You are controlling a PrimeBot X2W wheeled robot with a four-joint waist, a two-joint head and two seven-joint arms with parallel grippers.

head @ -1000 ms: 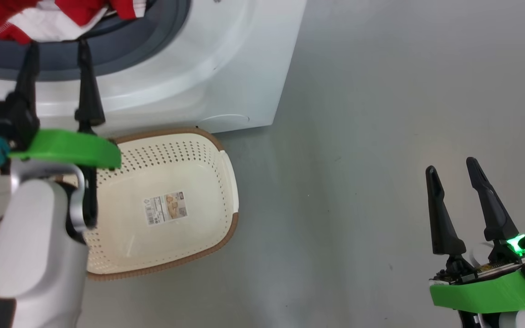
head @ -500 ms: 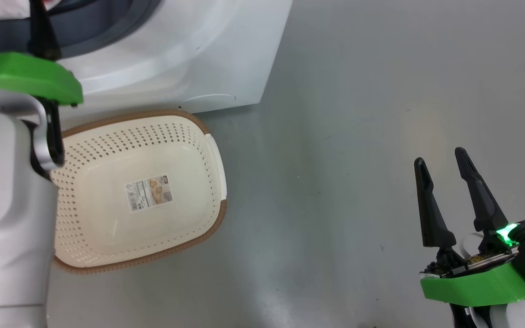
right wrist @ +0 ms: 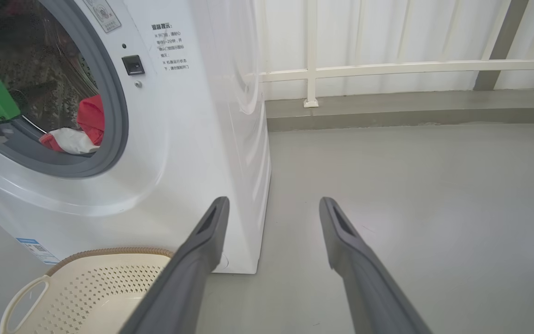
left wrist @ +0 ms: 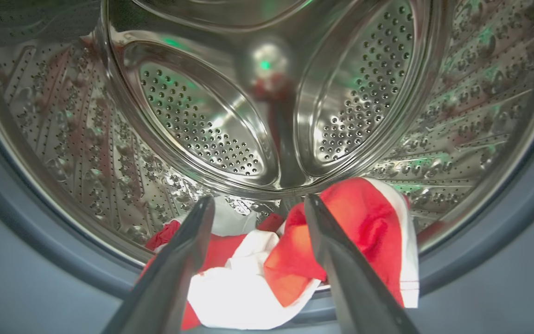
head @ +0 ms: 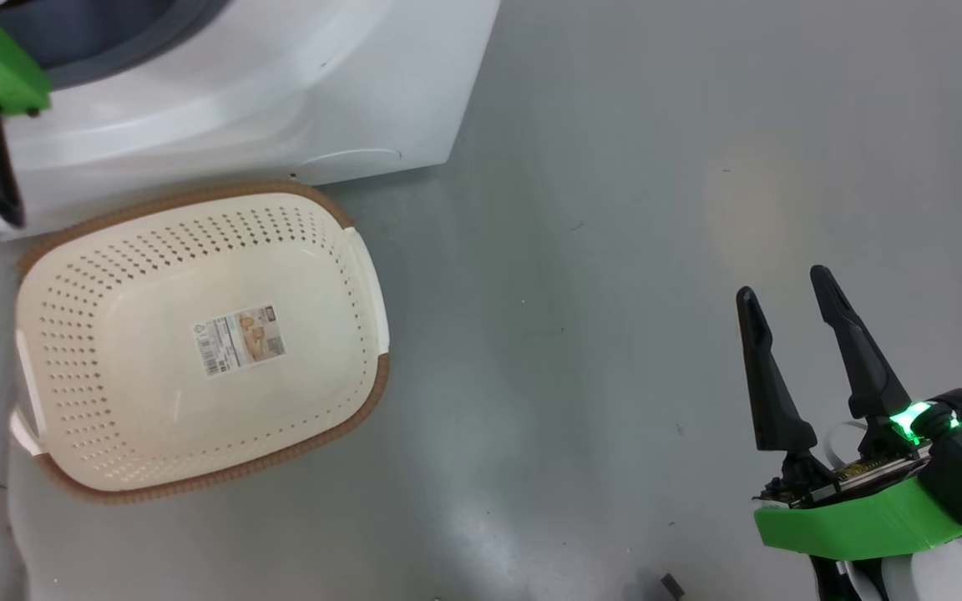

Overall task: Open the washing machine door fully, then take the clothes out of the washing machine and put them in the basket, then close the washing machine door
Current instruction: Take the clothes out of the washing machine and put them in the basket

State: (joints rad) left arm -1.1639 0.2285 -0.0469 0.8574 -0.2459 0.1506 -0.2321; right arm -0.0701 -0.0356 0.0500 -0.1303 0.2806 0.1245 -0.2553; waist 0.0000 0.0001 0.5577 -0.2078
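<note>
Left hand (left wrist: 258,199), spread wide and empty, brackets the clothes (left wrist: 290,260) at lower centre of the drum (left wrist: 202,130); a shallow pinch could spill them short of the basket (head: 222,194).

Head overhead; both wrists toward washing machine (right wrist: 193,139)

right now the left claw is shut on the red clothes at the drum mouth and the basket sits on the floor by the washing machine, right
No: the left claw is open, not shut on the clothes. The left wrist view shows its fingers apart, the clothes lying loose at the drum mouth. The basket does sit on the floor by the washing machine.
</note>
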